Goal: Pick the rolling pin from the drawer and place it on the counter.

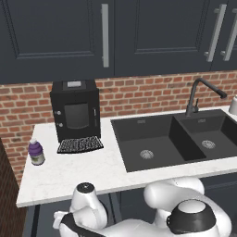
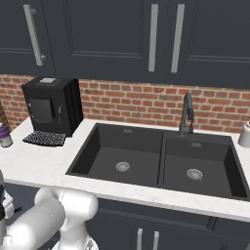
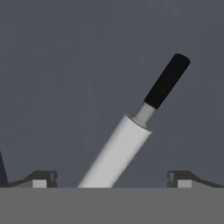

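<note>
**Hand spread wide above the rolling pin in the drawer**

In the hand view the hand (image 3: 112, 179) has its two dark fingertips (image 3: 41, 178) far apart at the bottom of the picture, nothing clamped between them. The rolling pin (image 3: 118, 151) lies between the two tips on a flat dark grey surface, the floor of the drawer (image 3: 65, 87) as far as can be told. Its pale white-grey barrel runs slantwise from between the tips, then narrows to a short grey neck and ends in a black handle (image 3: 167, 81) pointing away. Neither fingertip touches the barrel; a gap shows on each side. Its other end is cut off at the bottom of the view.

In the base views, the white arm (image 1: 185, 213) bends low in front of the dark cabinetry, below the front edge of the counter (image 1: 92, 171).

On the white marbled counter a black coffee machine (image 1: 75, 111) stands against the brick wall (image 1: 139, 95) near the back left corner. A small purple-labelled bottle (image 1: 36, 152) stands close to the left edge, in front of and to the left of the machine. A black double sink (image 2: 156, 161) is inset to the right of the machine, with a dark faucet (image 2: 187, 114) at its back rim. A pale object (image 2: 245, 134) sits at the far right, cut off by the picture edge. Dark upper cabinets (image 2: 107, 39) with silver bar handles hang above.
</note>
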